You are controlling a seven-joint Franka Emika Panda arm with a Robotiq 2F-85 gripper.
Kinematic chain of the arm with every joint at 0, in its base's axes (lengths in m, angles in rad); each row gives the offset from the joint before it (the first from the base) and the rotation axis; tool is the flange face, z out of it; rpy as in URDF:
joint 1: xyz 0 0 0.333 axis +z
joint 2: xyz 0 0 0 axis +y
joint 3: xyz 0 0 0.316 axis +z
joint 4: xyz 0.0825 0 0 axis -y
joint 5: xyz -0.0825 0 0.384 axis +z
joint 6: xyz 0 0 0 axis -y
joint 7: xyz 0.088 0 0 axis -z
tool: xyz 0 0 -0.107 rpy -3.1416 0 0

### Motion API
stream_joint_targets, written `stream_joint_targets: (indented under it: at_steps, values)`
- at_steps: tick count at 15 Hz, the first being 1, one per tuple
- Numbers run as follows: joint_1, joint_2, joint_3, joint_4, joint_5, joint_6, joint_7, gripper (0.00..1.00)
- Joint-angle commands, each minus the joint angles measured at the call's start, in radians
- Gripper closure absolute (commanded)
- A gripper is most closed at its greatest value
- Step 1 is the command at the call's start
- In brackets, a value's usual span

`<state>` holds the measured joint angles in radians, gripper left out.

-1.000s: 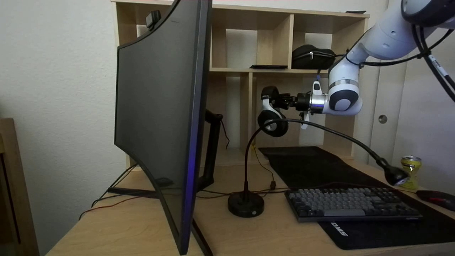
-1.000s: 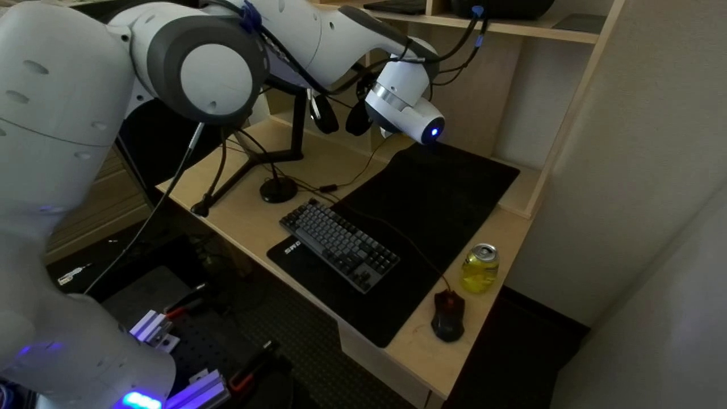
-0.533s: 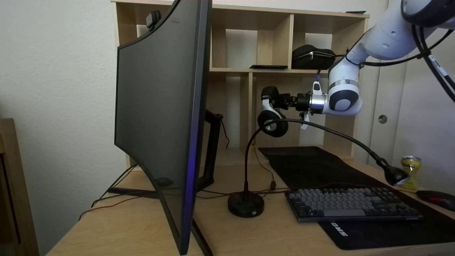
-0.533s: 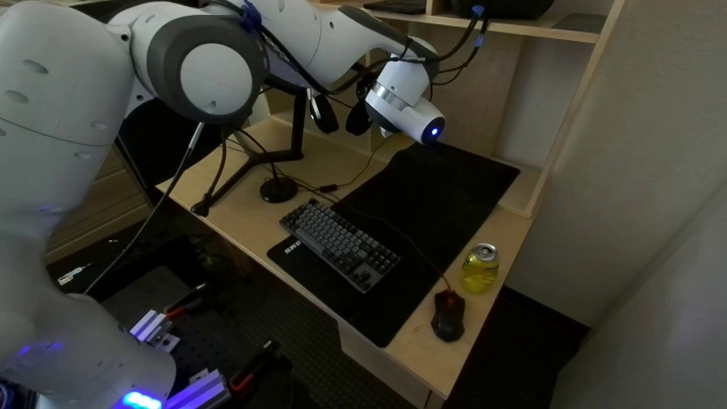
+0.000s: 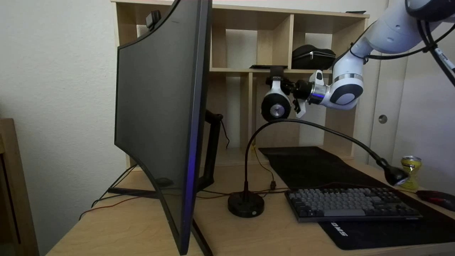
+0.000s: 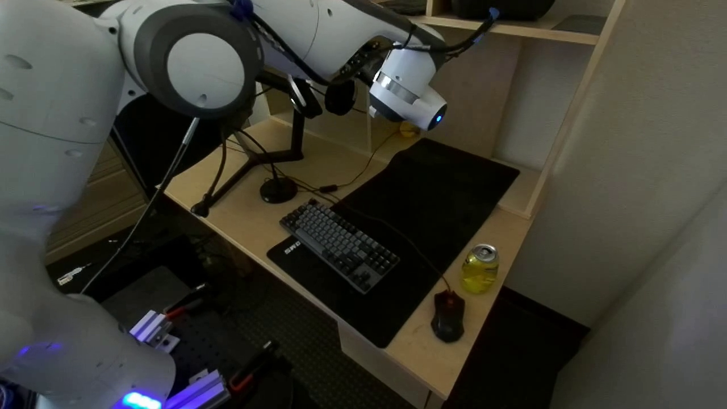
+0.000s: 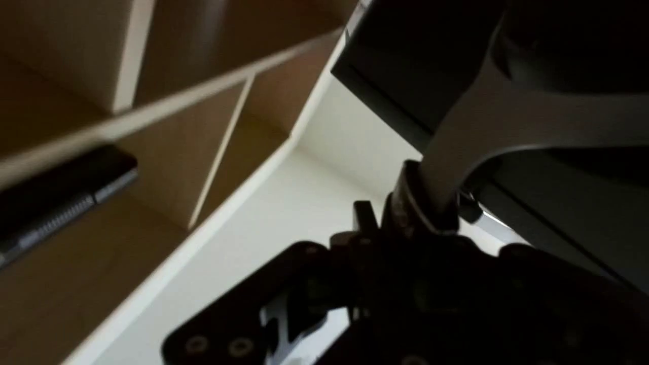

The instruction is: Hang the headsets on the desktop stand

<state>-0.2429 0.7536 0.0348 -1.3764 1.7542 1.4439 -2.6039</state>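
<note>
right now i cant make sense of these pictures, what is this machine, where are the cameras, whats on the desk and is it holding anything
The big white jointed thing is a robot arm. Two cameras stand outside it, looking from different places; a third rides on its wrist, showing the grip close up. At the arm's end, a black gripper is closed on a headset, holding it clear of the desk. On the desk are a monitor, a black gooseneck on a round base, a keyboard partly on a dark mat, a mouse and a yellow can.
</note>
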Motion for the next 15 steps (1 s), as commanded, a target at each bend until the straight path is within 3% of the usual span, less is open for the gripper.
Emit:
stream_joint_targets:
  at_steps: [1,5,6,7,8,15]
  values:
    - [-0.031,-0.114,-0.005,-0.030,0.025,-0.187,0.000,0.95]
    - [-0.080,-0.165,-0.040,0.032,0.020,-0.441,0.001,0.95]
    - [-0.026,-0.139,-0.054,0.014,0.020,-0.362,0.005,0.80]
    - [-0.038,-0.153,-0.062,0.022,0.019,-0.404,0.005,0.80]
    - [-0.051,-0.162,-0.069,0.027,0.020,-0.425,0.007,0.95]
    - [-0.029,-0.139,-0.086,0.133,-0.125,-0.604,0.005,0.95]
